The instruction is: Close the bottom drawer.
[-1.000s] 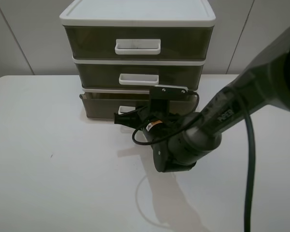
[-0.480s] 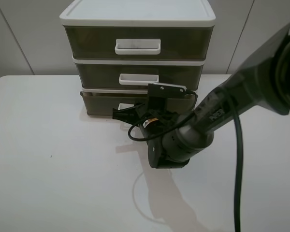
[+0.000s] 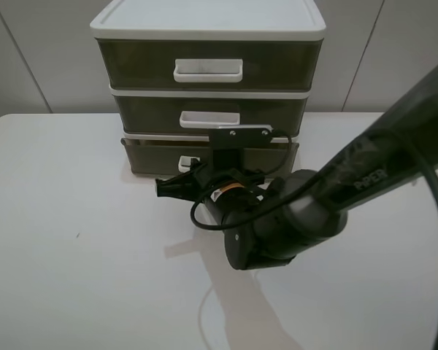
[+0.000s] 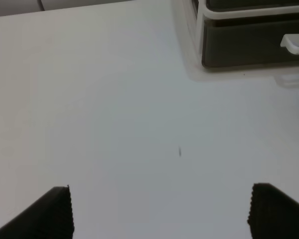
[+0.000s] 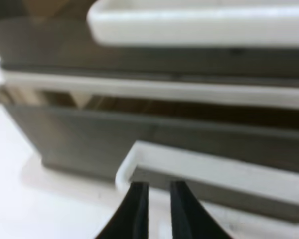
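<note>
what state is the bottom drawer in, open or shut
Slightly open: the smoky olive-brown translucent bottom drawer juts past the white frame, a gap showing above its front.

Bright, soft light comes from above. The white table (image 3: 73, 255) looks even, with no shiny spots. The arm (image 3: 314, 211) drops a pale grey shadow (image 3: 237, 306) on it. The high view is sharp. The left wrist view is a little soft. In the right wrist view, the bottom drawer (image 5: 79, 139) and its handle (image 5: 214, 167) are very blurry.
</note>
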Motion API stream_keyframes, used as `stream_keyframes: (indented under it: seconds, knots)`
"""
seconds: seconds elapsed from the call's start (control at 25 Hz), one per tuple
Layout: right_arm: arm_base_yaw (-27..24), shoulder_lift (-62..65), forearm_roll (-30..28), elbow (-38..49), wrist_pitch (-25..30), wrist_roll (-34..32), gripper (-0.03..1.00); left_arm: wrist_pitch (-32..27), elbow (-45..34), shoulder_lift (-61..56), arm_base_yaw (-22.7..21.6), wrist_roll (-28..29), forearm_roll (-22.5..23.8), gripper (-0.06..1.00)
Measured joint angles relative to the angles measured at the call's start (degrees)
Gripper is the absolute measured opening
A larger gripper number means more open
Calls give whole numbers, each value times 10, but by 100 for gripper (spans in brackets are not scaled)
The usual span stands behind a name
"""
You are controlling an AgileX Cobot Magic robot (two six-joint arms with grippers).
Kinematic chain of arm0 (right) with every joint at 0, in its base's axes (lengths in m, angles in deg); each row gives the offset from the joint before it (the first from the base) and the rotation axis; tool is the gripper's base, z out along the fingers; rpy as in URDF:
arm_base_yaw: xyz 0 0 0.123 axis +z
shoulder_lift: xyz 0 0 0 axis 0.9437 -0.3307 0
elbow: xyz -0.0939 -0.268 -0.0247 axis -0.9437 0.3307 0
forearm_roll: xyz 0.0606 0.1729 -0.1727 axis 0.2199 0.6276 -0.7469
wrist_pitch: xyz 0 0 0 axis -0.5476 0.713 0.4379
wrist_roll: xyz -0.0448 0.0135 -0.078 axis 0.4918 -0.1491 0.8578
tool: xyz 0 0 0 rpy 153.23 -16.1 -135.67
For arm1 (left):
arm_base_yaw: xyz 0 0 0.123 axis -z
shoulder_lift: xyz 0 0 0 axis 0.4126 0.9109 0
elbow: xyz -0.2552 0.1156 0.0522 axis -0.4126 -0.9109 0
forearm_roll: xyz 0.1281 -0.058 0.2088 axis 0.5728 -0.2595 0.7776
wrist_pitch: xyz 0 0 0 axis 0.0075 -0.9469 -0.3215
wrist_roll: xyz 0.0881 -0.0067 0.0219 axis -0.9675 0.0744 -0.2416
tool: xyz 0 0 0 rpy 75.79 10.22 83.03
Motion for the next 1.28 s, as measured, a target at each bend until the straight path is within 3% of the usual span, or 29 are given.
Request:
stream_keyframes:
  seconds: [0.12,0.2,0.4,0.52,0.76,1.0,1.16,1.28]
  knots:
    - [4,35,0,37,39,9,4,0,0,0,0,0,0,72]
    - [4,64,0,68,69,11,11,0,0,0,0,0,0,72]
    - [-25,152,-20,139,176,12,53,0,0,0,0,0,0,72]
    - [-68,213,-47,175,259,12,67,0,0,0,0,0,0,72]
    - [-203,346,-146,196,476,-3,71,0,0,0,0,0,0,72]
    - [-376,484,-302,196,691,-117,71,0,0,0,0,0,0,72]
    - [-456,606,-386,196,793,-155,71,0,0,0,0,0,0,72]
    - [-490,712,-415,196,844,-160,71,0,0,0,0,0,0,72]
